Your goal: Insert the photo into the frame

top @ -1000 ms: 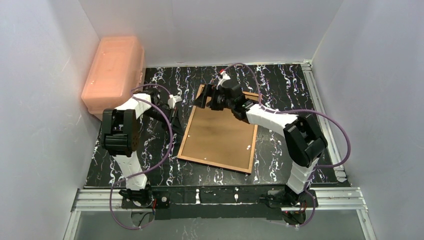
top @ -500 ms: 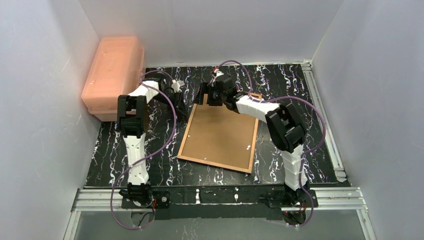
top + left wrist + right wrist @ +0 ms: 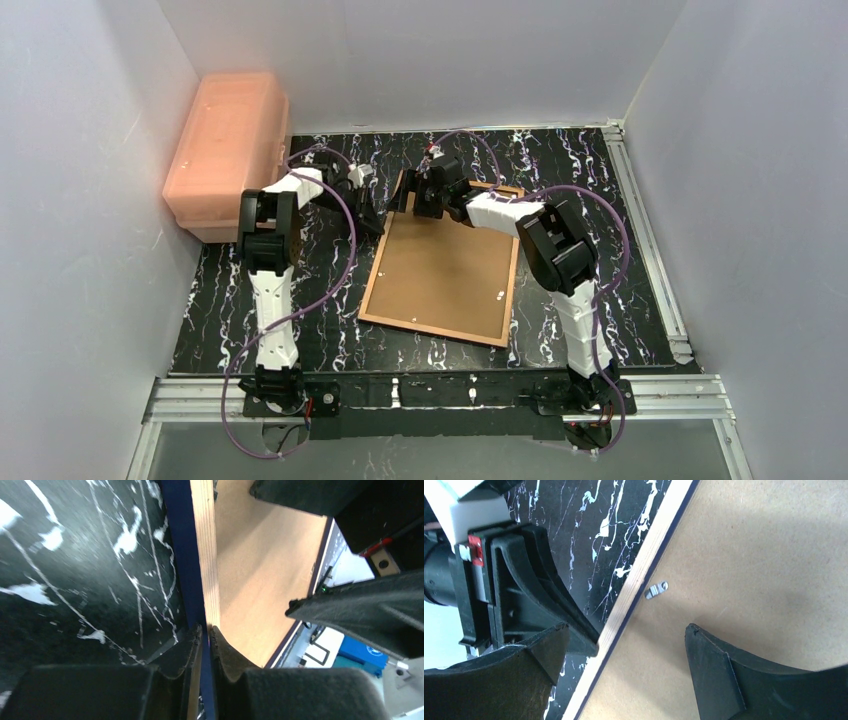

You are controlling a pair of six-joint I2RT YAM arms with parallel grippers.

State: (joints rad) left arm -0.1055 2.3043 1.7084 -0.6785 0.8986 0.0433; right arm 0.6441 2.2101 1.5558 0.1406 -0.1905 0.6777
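Note:
The frame point(image 3: 373, 278) lies face down on the black marbled table, its light wood rear edge around the brown backing board point(image 3: 445, 270). The photo is hidden. My left gripper point(image 3: 377, 217) is shut against the frame's left edge near the far corner. In the left wrist view the fingers point(image 3: 205, 630) press against the navy and wood edge point(image 3: 202, 555). My right gripper point(image 3: 409, 195) is open over the same far-left corner. In the right wrist view its jaws point(image 3: 626, 629) straddle the frame edge point(image 3: 644, 575), one finger over the backing board point(image 3: 749, 555).
A small metal turn clip point(image 3: 655, 590) sits on the backing board by the edge. A pink plastic box point(image 3: 225, 140) stands at the far left against the wall. White walls enclose the table. A metal rail point(image 3: 640, 230) runs along the right side.
My left arm has stretched forward and right, and its gripper has reached the frame's left edge. My right arm has drawn its elbow left, with its gripper staying over the far-left corner.

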